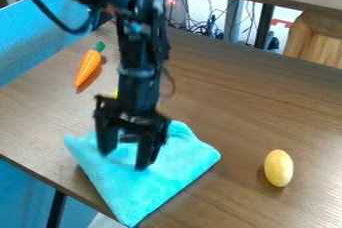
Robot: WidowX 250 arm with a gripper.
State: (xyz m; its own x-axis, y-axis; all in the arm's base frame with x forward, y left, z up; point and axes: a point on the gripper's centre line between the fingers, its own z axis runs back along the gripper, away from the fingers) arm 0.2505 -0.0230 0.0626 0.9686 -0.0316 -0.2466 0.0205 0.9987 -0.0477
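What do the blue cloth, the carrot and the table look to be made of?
Cloth: soft, matte fabric, perhaps microfiber, going by its slightly fuzzy surface and rounded folds.
Carrot: possibly smooth plastic, given its even orange and simple green tip.
Table: wood or wood-look laminate, showing brown grain with a slight sheen.

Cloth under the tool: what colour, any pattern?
The cloth is bright turquoise, no pattern visible; shows best in the camera view.
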